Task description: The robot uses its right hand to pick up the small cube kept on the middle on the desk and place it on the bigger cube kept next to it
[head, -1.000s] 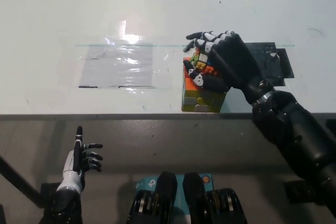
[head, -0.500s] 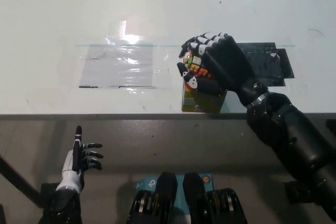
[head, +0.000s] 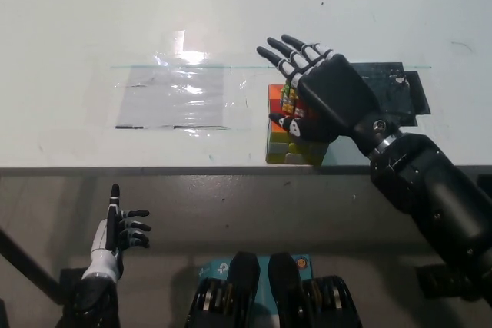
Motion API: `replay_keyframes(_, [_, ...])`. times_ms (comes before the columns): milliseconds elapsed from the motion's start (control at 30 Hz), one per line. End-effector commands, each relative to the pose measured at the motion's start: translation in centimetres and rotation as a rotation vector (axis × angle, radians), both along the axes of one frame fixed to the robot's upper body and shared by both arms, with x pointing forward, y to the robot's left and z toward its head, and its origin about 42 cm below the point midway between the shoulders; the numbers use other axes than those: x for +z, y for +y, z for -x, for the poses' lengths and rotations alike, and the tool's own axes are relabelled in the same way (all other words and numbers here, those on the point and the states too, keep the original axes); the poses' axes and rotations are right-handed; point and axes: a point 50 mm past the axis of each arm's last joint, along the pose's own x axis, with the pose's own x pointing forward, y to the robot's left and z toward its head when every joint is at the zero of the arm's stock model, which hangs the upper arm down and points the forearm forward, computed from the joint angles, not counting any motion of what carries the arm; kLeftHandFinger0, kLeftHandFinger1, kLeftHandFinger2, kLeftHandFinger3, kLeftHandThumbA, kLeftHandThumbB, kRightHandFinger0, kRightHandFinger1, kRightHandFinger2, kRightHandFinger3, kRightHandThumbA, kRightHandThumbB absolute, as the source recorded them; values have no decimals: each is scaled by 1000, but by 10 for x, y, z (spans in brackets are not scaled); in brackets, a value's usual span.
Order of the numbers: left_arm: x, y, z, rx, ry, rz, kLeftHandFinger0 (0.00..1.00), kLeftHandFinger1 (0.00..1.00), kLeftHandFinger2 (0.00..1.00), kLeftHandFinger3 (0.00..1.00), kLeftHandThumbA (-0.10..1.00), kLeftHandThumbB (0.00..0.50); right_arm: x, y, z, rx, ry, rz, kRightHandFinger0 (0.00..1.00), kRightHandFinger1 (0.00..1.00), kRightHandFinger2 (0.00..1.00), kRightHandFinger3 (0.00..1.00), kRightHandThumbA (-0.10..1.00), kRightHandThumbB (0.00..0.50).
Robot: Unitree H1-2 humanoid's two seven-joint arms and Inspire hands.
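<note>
At about 8 o'clock in the head view, below the desk edge, the white left hand (head: 115, 240) rests by itself, one finger pointing straight up and the others curled in; it holds nothing.

On the white desk (head: 246, 13) one sheet of clear plastic film (head: 181, 97) is taped flat, left of centre, at about 10 o'clock, with a bright glare spot at its far edge. One dark flat mat (head: 392, 90) lies at about 2 o'clock, partly hidden by the black arm.

Two cubes are in view, stacked just right of centre near the front edge of the desk. The bigger cube (head: 283, 147) sits on the desk, showing yellow, orange and pale squares. The small cube (head: 289, 99) rests on top of it, only a sliver of green and yellow visible beside the palm.

The black right hand (head: 315, 97) comes in from 4 o'clock, its forearm slanting up over the desk edge. Its fingers (head: 280, 55) are spread and stretched toward 11 o'clock, clear of both cubes, while the palm hovers over the stack, gripping nothing.
</note>
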Motion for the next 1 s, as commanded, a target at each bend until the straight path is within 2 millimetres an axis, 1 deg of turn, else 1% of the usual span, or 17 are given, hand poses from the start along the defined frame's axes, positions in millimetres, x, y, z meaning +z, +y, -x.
replay_keyframes(0, [14, 6, -12, 14, -56, -22, 331, 229, 269, 90, 1000, 500, 13, 0, -1, -35, -10, 32, 1000, 1000, 1000, 1000, 1000, 500])
replay_keyframes(200, [14, 5, -13, 10, -54, -23, 336, 214, 250, 75, 1000, 500, 16, 3, 2, -14, 15, -9, 1000, 1000, 1000, 1000, 1000, 500])
replay_keyframes(333, [11, 5, -10, 14, -47, -22, 322, 195, 230, 40, 1000, 500, 16, 5, 4, 5, 24, -30, 1000, 1000, 1000, 1000, 1000, 500])
replay_keyframes(433, [10, 5, -9, 17, -43, -29, 324, 197, 233, 63, 1000, 500, 17, 9, 7, 19, 37, -47, 1000, 1000, 1000, 1000, 1000, 500])
replay_keyframes(567, [7, 6, -7, 23, -23, -19, 325, 219, 263, 93, 1000, 500, 21, 14, 15, 44, 53, -62, 1000, 1000, 1000, 1000, 1000, 500])
replay_keyframes(600, [6, 6, -6, 23, -20, -25, 324, 210, 256, 78, 1000, 500, 22, 16, 18, 52, 56, -69, 1000, 1000, 1000, 1000, 1000, 500])
replay_keyframes(667, [5, 6, -4, 22, -24, -22, 319, 209, 263, 85, 1000, 500, 25, 18, 23, 69, 61, -85, 1000, 1000, 1000, 1000, 1000, 500])
replay_keyframes(700, [4, 6, -3, 20, -20, -21, 330, 231, 287, 107, 1000, 500, 29, 19, 26, 82, 60, -91, 1000, 1000, 1000, 1000, 1000, 500])
replay_keyframes(767, [3, 6, -2, 20, -16, -24, 331, 234, 282, 93, 1000, 500, 40, 20, 34, 98, 49, -89, 1000, 1000, 1000, 1000, 1000, 500])
replay_keyframes(800, [3, 6, -2, 20, -16, -24, 331, 234, 282, 92, 1000, 500, 40, 20, 34, 97, 50, -89, 1000, 1000, 1000, 1000, 1000, 500])
replay_keyframes(833, [0, 7, 2, 21, -8, -21, 336, 234, 274, 87, 1000, 500, 47, 21, 39, 111, 44, -105, 1000, 1000, 1000, 1000, 1000, 500])
replay_keyframes(900, [-2, 7, 4, 15, -4, -33, 331, 232, 275, 83, 1000, 500, 55, 22, 44, 120, 42, -118, 1000, 1000, 1000, 1000, 1000, 500])
replay_keyframes(933, [-3, 7, 5, 19, 11, -31, 325, 232, 273, 80, 1000, 500, 62, 22, 48, 137, 31, -139, 1000, 1000, 1000, 1000, 1000, 500])
replay_keyframes(967, [-3, 7, 5, 20, 12, -31, 324, 232, 273, 80, 1000, 500, 62, 22, 48, 138, 32, -141, 1000, 1000, 1000, 1000, 1000, 500])
